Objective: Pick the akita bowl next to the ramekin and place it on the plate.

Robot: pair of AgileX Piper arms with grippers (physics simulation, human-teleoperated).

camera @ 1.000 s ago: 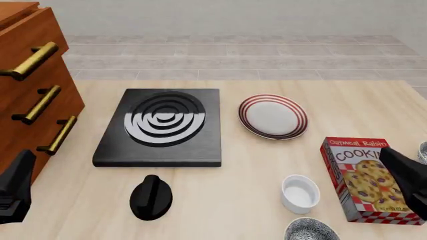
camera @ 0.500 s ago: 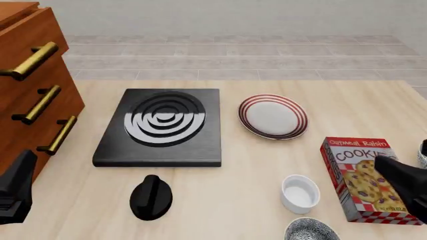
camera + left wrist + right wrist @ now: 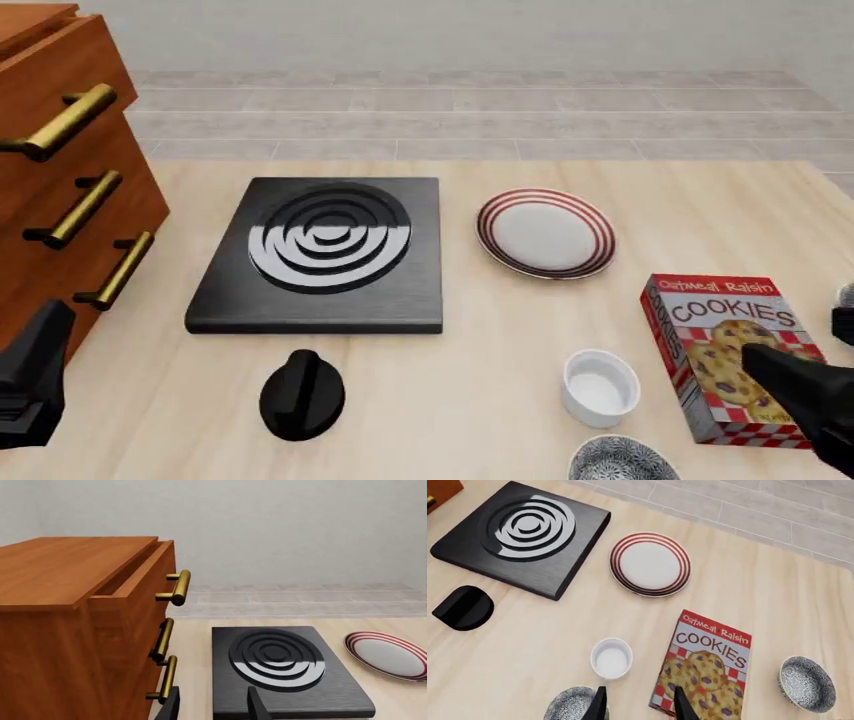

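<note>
Speckled grey-blue akita bowl (image 3: pixel 570 706) upright on desk (image 3: pixel 527 645), just beside white ramekin (image 3: pixel 611 658). Right gripper (image 3: pixel 637 706) above cookie box, parted, empty. Left gripper (image 3: pixel 212 707) parted too.

Left tool (image 3: pixel 212 707) low and level, fingers parted, right tool (image 3: pixel 639 705) raised, tilted downward, fingers parted

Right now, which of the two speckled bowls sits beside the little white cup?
The akita bowl near the right gripper sits beside the ramekin; the other speckled bowl lies beyond the cookie box.
</note>
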